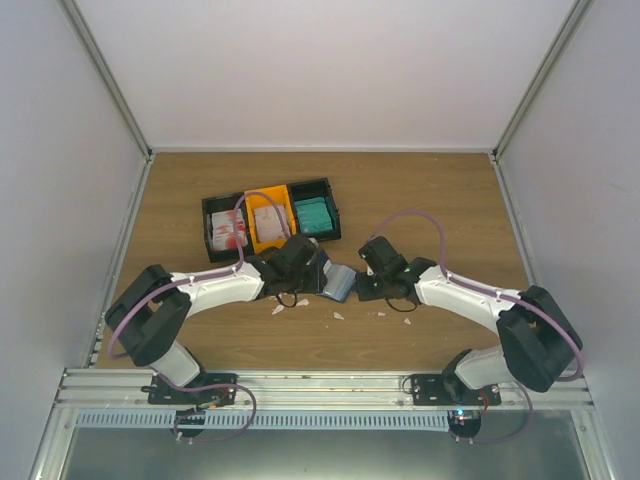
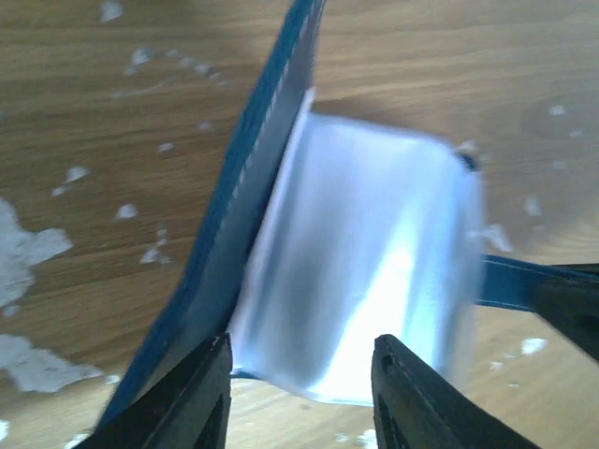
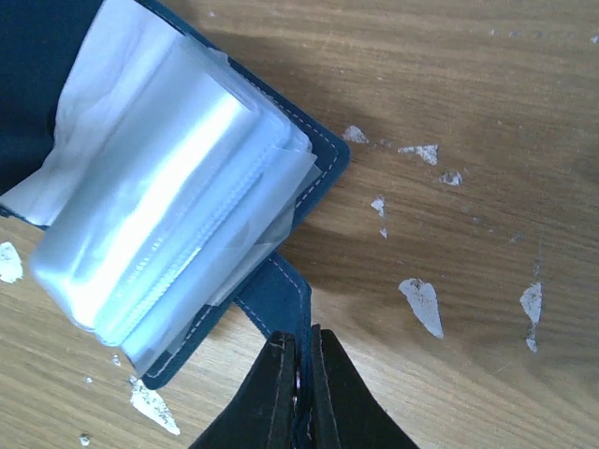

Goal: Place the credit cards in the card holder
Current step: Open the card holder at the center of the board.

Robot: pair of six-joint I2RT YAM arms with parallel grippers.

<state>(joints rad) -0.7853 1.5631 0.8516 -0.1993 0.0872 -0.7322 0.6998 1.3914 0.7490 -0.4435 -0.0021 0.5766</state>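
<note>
The navy card holder (image 1: 338,283) lies open on the table between my two grippers, its clear plastic sleeves (image 3: 159,215) fanned up. My right gripper (image 3: 301,360) is shut on its snap tab (image 3: 281,295). My left gripper (image 2: 301,388) is open, its fingers either side of the sleeves' lower edge (image 2: 365,271), with the navy cover (image 2: 234,215) standing tilted at the left. The credit cards sit in the bins at the back: white with red (image 1: 228,230), pale beige (image 1: 268,218), teal (image 1: 314,215).
A black bin (image 1: 326,186) with an orange middle compartment (image 1: 262,243) stands behind the left gripper. Small white worn patches mark the wood near the holder. Grey walls close in both sides; a metal rail runs along the near edge.
</note>
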